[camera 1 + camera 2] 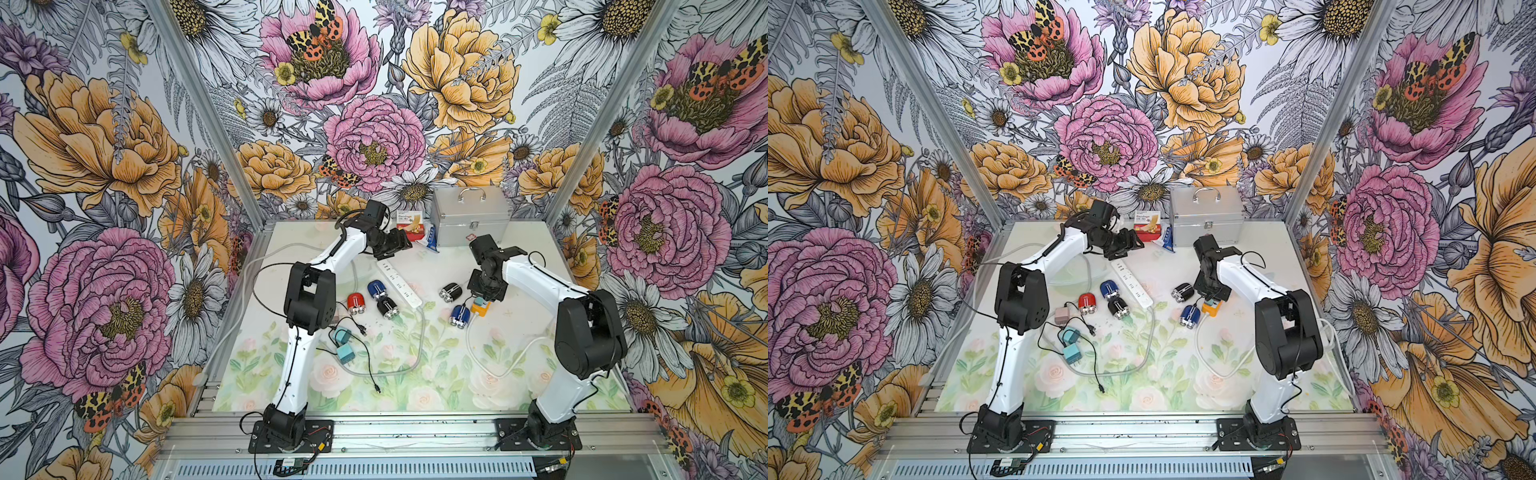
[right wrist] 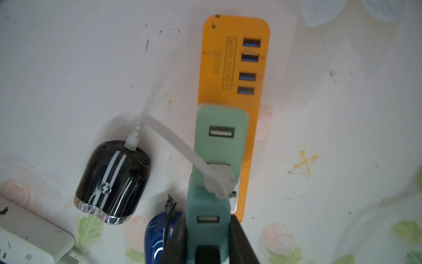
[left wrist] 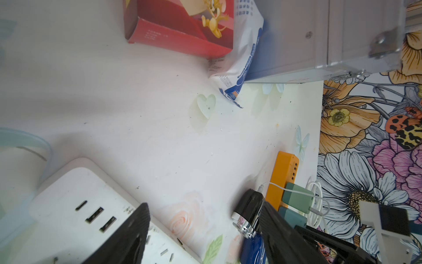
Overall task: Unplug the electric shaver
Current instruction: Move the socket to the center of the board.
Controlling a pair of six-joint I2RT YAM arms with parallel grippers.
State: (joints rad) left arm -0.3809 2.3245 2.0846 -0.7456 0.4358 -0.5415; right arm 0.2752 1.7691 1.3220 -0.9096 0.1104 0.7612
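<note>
A black electric shaver (image 2: 114, 180) with white stripes lies beside the orange power strip (image 2: 230, 59). Its white cable (image 2: 173, 139) runs to the pale green adapter (image 2: 219, 146) plugged into that strip. A blue shaver (image 2: 157, 235) lies beside a darker teal adapter (image 2: 206, 219). My right gripper (image 2: 207, 244) is shut on this teal adapter, one finger against each side. In both top views the right gripper (image 1: 482, 296) hangs over the strip (image 1: 1212, 308). My left gripper (image 3: 205, 237) stands open above the end of the white power strip (image 3: 80, 205), holding nothing.
Red (image 1: 356, 303), blue (image 1: 377, 289) and black (image 1: 387, 307) shavers lie left of the white strip (image 1: 399, 282). Loose teal adapters (image 1: 344, 345) and black cables sit near the left arm. A silver case (image 1: 469, 220), a red box (image 1: 410, 228) and a packet (image 1: 432, 241) stand at the back.
</note>
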